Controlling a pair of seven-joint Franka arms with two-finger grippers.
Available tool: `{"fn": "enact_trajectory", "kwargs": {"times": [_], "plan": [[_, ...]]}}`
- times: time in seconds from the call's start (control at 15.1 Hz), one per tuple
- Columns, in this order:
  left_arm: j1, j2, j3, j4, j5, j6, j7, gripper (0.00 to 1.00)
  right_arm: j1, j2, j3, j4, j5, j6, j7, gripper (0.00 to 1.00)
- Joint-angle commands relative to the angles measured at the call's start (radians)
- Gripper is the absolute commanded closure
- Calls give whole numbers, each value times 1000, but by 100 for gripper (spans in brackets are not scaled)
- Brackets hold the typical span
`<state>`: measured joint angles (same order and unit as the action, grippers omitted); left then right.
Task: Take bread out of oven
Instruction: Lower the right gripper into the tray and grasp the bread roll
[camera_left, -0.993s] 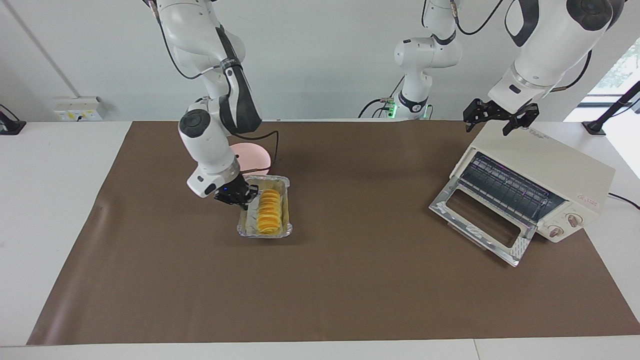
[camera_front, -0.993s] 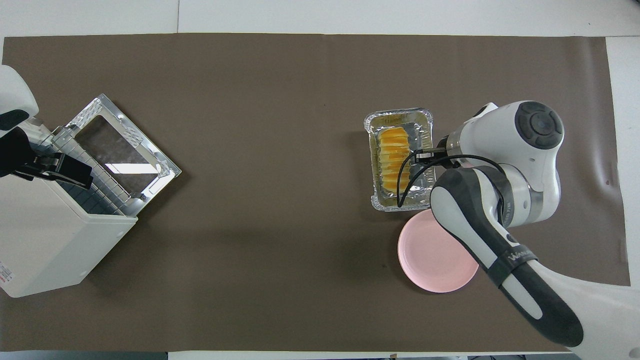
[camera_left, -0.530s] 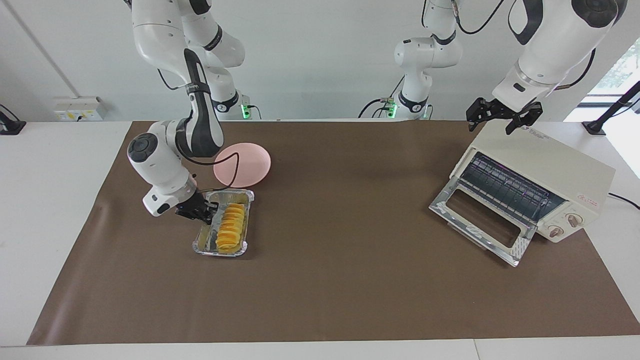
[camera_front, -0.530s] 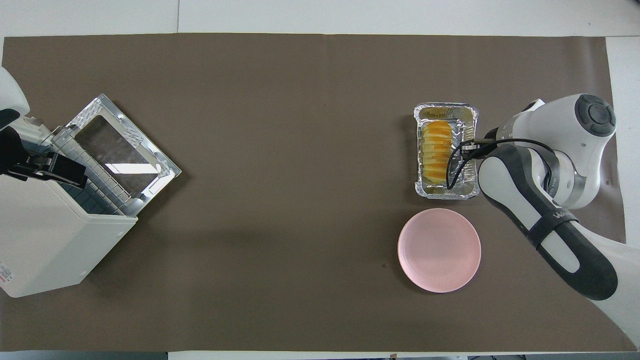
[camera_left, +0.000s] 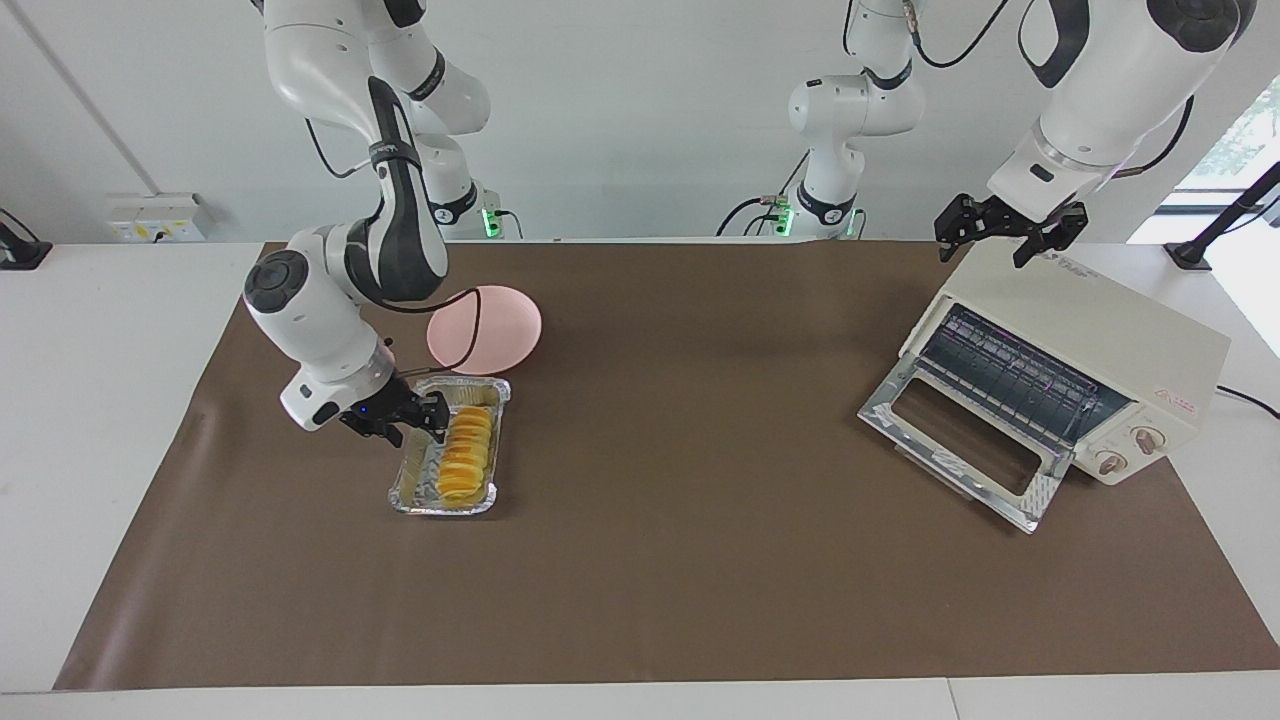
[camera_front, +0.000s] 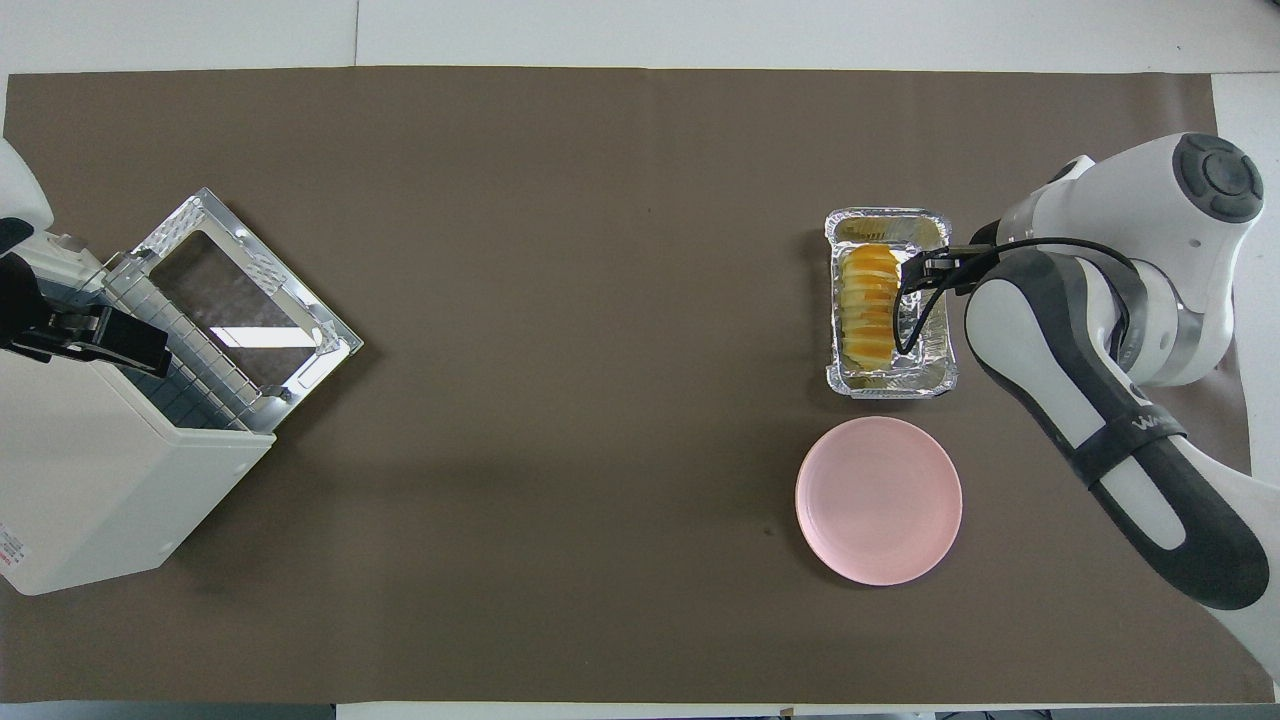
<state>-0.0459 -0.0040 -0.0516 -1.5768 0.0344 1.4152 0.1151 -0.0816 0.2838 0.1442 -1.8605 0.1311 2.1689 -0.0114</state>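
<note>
The bread (camera_left: 466, 453) lies in the foil tray (camera_left: 404, 484) near the pink plate (camera_left: 500, 330), its long axis running toward and away from the robots — right gripper (camera_left: 400, 421) over the tray's edge, fingers apart; left gripper (camera_left: 1003, 233) waits open above the oven (camera_left: 1100, 340).

Not much to read here. The dark grey band on the right arm's white forearm (camera_front: 1130, 432) has pale lettering, too small to make out. The cream-white boxy toaster oven (camera_left: 1100, 330) carries a small red label by its knobs and grey print on top, both illegible.
</note>
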Motion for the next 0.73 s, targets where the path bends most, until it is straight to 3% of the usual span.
{"fn": "enact_trajectory", "kwargs": {"times": [0.0, 0.46, 0.66], "plan": [[9, -19, -7, -15, 16, 10, 8, 0, 49, 8, 2, -11, -4, 18, 78, 0], [9, -19, -7, -15, 16, 10, 6, 0, 52, 6, 3, -97, 5, 80, 108, 0], [9, -19, -7, -15, 16, 10, 8, 0, 52, 2, 5, -147, 12, 124, 107, 14]]}}
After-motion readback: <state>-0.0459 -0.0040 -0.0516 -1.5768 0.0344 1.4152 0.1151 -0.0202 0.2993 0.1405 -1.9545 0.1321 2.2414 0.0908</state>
